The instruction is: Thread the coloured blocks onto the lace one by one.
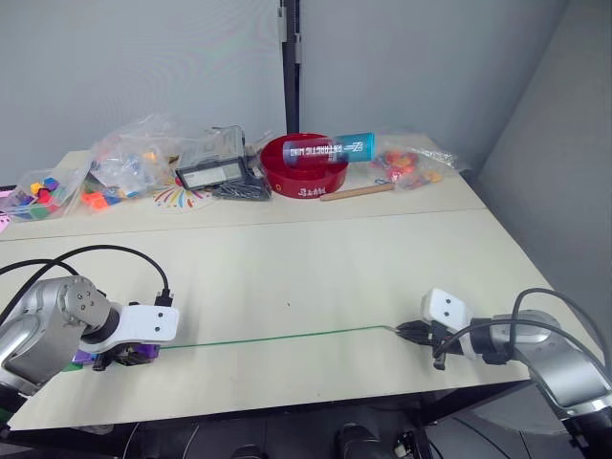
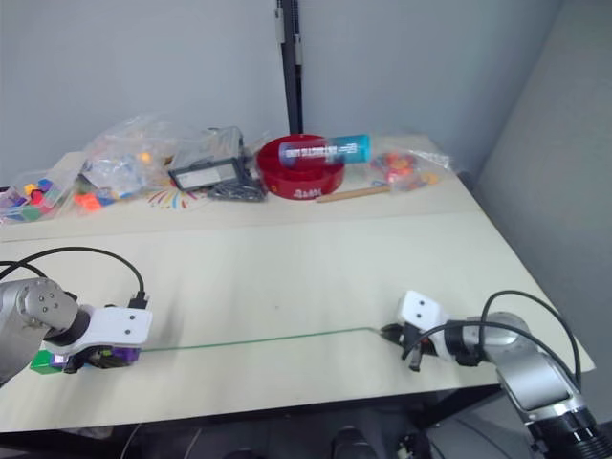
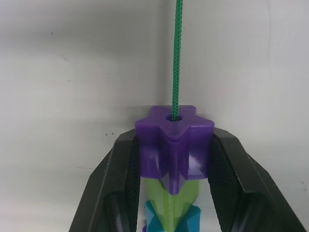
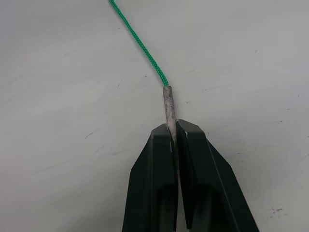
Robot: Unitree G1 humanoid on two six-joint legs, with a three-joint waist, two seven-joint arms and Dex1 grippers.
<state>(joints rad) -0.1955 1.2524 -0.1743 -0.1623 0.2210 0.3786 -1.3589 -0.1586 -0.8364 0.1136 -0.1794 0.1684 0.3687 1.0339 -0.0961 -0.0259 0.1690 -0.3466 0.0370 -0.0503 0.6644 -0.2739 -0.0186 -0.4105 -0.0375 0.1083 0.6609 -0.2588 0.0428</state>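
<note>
- lace (image 1: 277, 336) stretched taut & near straight along front edge of desk (image 1: 335, 249), long axis left-to-right, spanning betw. the two grippers.
- left gripper (image 3: 174, 154) near front-left corner, fingers pinching purple block (image 3: 175, 145); lace enters hole in its top face.
- behind purple: lime green block (image 3: 174, 203), then light blue block (image 3: 166, 220), stacked in a row betw. the fingers; dark green block (image 2: 40, 361) at far end of the row, toward left edge. likely all strung, can't confirm for the rear ones.
- right gripper (image 4: 175, 133) near front-right corner, fingers pressed together on pale stiff tip (image 4: 169, 104) of lace; tip points back along lace toward left gripper.
- blocks: smooth hard plastic, star-like notched sides. lace: thin braided green cord, limp except grey rigid tip.
- judged: blocks sit at left end, tip at right; left arm nearer blocks, right nearer tip.
- back edge: red bowl (image 1: 306, 177), clear bags of toy bits (image 1: 134, 158).
</note>
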